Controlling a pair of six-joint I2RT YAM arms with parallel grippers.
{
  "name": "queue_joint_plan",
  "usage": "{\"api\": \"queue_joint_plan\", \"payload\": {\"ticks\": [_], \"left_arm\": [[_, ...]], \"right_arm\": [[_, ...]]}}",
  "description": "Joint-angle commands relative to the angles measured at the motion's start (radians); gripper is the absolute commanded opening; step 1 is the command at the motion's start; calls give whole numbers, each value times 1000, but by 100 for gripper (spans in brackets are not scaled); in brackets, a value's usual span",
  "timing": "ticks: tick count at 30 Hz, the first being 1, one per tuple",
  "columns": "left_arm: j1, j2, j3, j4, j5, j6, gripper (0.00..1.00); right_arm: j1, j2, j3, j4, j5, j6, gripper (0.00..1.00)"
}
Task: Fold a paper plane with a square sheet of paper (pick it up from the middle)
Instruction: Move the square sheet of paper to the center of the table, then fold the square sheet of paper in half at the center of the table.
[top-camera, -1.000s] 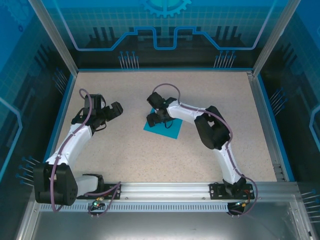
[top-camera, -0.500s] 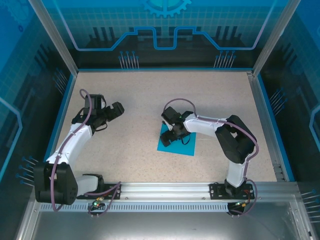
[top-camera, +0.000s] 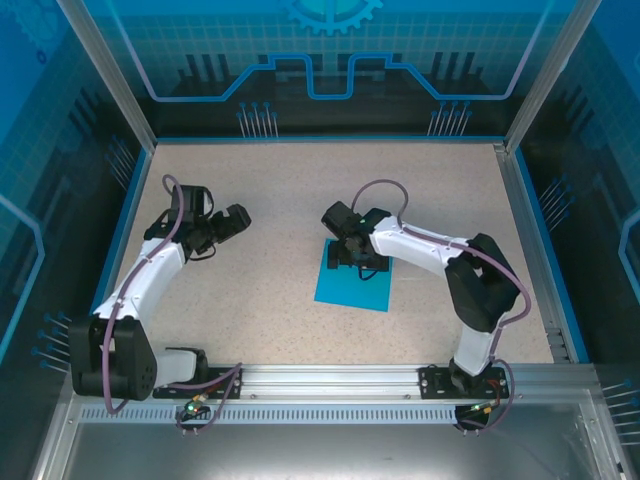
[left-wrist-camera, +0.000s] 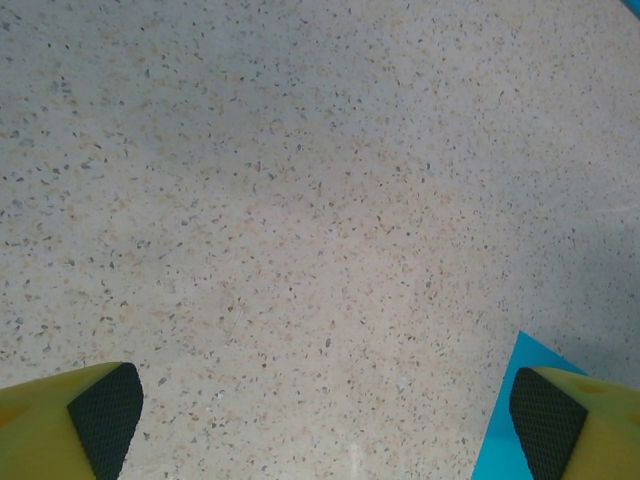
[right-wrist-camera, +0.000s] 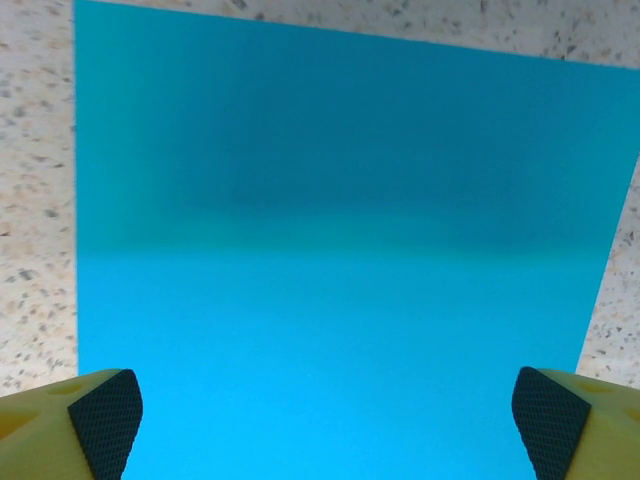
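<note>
The square sheet of paper (top-camera: 356, 288) lies flat and unfolded on the speckled table, teal-blue, just right of centre. My right gripper (top-camera: 352, 257) hangs over the sheet's far edge, pointing down. In the right wrist view the sheet (right-wrist-camera: 330, 250) spreads under my right gripper (right-wrist-camera: 330, 420), whose fingers (right-wrist-camera: 105, 418) stand wide open with nothing between them. My left gripper (top-camera: 232, 220) is off to the left, apart from the sheet, also open (left-wrist-camera: 325, 420) over bare table. One corner of the sheet (left-wrist-camera: 505, 425) shows beside its right finger. The paper plane is out of view.
A blue rim (top-camera: 330, 139) and metal frame posts (top-camera: 545, 70) enclose the table. The arm bases sit on the rail (top-camera: 330, 378) at the near edge. Bare tabletop (top-camera: 270, 320) surrounds the sheet on all sides.
The sheet has slid toward the near right with the right gripper. That gripper then opened a little wider and drew back to the sheet's far edge. The left arm barely moved.
</note>
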Motion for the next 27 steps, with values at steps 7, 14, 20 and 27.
{"api": "queue_joint_plan", "payload": {"ticks": [7, 14, 20, 27], "left_arm": [[2, 19, 33, -40, 41, 29, 98], [2, 33, 38, -46, 45, 27, 98], [1, 39, 42, -51, 46, 27, 99], [2, 46, 45, -53, 44, 26, 98]], "right_arm": [[-7, 93, 58, -23, -46, 50, 99], [-13, 147, 68, -38, -60, 48, 99], [-22, 181, 48, -28, -76, 57, 100], [-34, 221, 8, 8, -116, 56, 96]]}}
